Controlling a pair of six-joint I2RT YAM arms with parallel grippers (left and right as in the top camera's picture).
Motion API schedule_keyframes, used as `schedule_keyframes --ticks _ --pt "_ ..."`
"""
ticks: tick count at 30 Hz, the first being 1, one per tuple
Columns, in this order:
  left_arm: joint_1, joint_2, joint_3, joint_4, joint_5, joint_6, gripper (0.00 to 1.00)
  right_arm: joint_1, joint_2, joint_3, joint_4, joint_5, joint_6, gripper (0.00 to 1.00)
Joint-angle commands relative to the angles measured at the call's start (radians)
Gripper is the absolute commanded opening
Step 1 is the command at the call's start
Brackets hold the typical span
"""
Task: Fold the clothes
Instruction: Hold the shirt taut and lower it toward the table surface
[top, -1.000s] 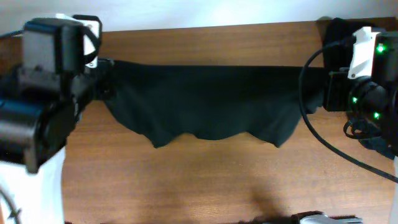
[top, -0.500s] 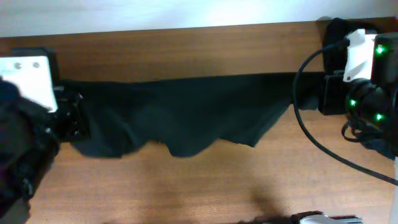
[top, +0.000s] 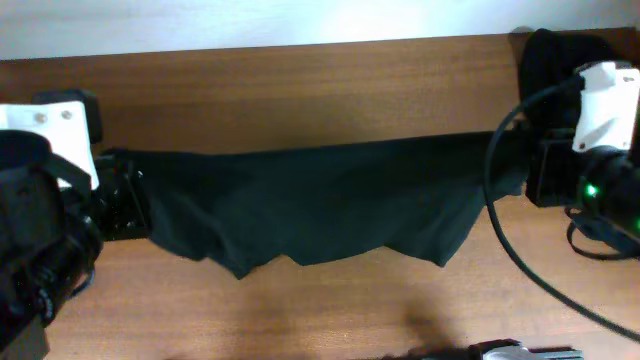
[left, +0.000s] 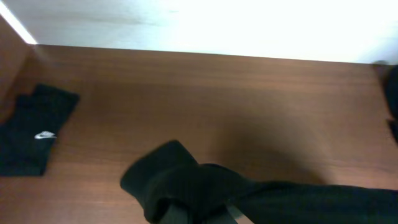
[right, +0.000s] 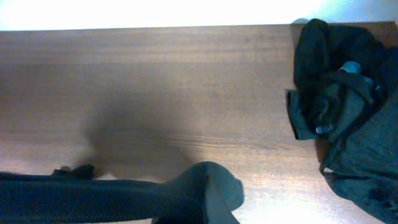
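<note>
A black garment (top: 320, 205), one of the clothes, hangs stretched wide between my two grippers over the wooden table (top: 300, 80). Its top edge is taut and its lower edge sags in waves. The left gripper (top: 132, 195) is shut on the garment's left end, which shows in the left wrist view as bunched fabric (left: 186, 183) wrapped over the fingers. On the other side, the right gripper (top: 518, 165) is shut on the right end, and there the cloth (right: 124, 196) runs off to the left from the jaws.
A folded black garment with a small white logo (left: 34, 130) lies at the table's left. A heap of dark clothes (right: 348, 93) sits at the far right corner (top: 555, 50). A grey object (top: 520, 350) pokes in at the front edge.
Both grippers carried the stretched garment toward the table's front. The left arm swung left and low half a second ago, then drew the cloth taut again.
</note>
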Motion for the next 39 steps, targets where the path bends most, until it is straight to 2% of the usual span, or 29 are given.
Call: schedule_keyframes --ticks 1,15,24,32,36,39 --pt "0.009 -0.019 0.011 0.002 0.075 -0.021 0.01 -0.015 -0.031 0.021 -0.006 -0.002 0.031 0.04" --pt "0.009 -0.059 0.01 0.002 0.086 -0.02 0.01 -0.015 -0.058 0.02 -0.006 -0.056 0.041 0.04" --pt "0.009 -0.063 -0.049 0.002 -0.024 -0.02 0.01 -0.015 -0.059 0.002 -0.006 -0.062 0.06 0.04" --pt "0.009 0.037 -0.137 0.016 -0.134 -0.02 0.0 -0.015 -0.016 -0.108 -0.006 0.013 0.06 0.04" --pt "0.009 0.105 -0.137 0.095 -0.137 -0.019 0.01 -0.015 0.054 -0.111 0.005 0.069 0.053 0.04" --pt "0.009 0.146 -0.137 0.161 -0.193 -0.006 0.01 -0.015 0.1 -0.111 0.045 0.109 0.048 0.04"
